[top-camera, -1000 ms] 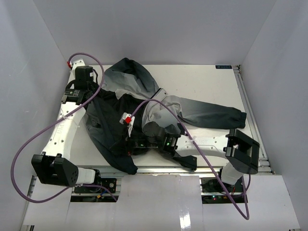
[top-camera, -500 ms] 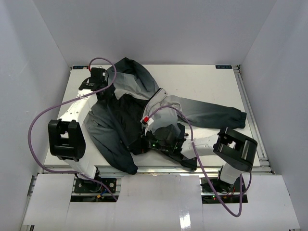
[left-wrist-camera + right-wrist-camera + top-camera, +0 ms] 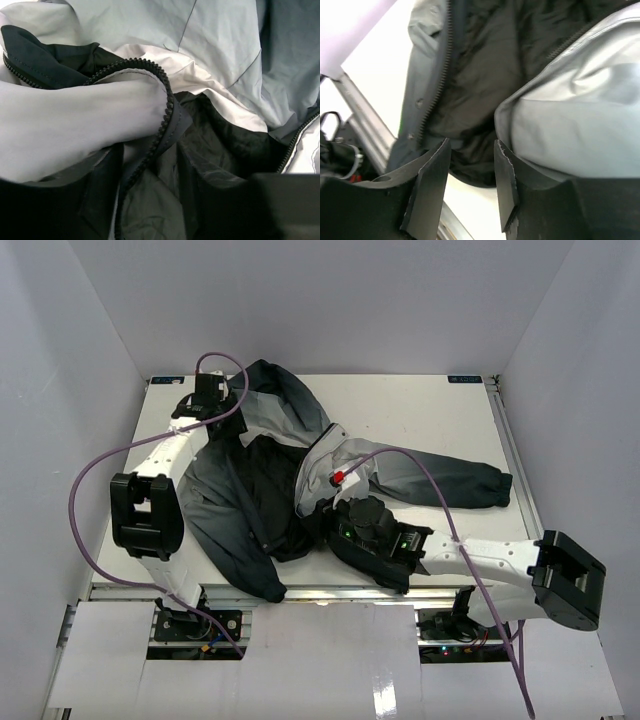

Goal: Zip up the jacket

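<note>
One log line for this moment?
jacket unzipped, lying open | left gripper at its top end, open | right gripper open at its bottom end

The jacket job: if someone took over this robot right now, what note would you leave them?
Left gripper: at the collar end, far left; fingers open.
Right gripper: fingers open, empty, by the hem.
Jacket: lies on the table, front spread open.
Done: nothing zipped.
To do: join the zipper sides at the hem, then zip up.
</note>
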